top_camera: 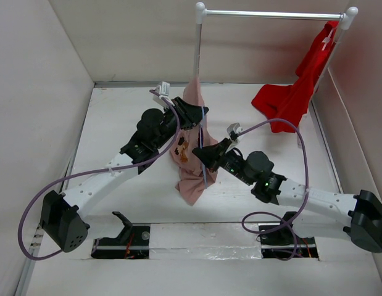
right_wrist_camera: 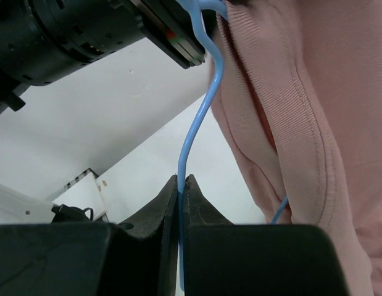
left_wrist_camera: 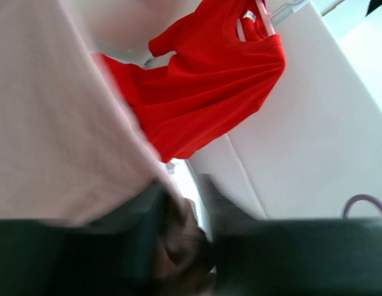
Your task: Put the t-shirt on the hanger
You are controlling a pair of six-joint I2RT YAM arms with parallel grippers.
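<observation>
- Left gripper (top_camera: 200,114) is pinching the top of the dusty-pink t-shirt (top_camera: 189,169), jaws clamped on the cloth. The shirt is hanging bunched at frame centre; whether its hem is off the white table (top_camera: 116,117) cannot be told.
- Right gripper (right_wrist_camera: 181,185) is squeezing the thin pale hanger (right_wrist_camera: 186,148) between closed fingers, its wire running just beside the shirt's ribbed seam.
- Red garment (top_camera: 292,92) is draping from the rack (top_camera: 271,13), upper right.

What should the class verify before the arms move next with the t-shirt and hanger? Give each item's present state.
1. Right gripper shut on hanger: ok.
2. Left gripper pinching t-shirt: ok.
3. Hem of t-shirt off the table: cannot tell.
4. End of hanger inside t-shirt: cannot tell.
5. Both arms apart from red garment: ok.
</observation>
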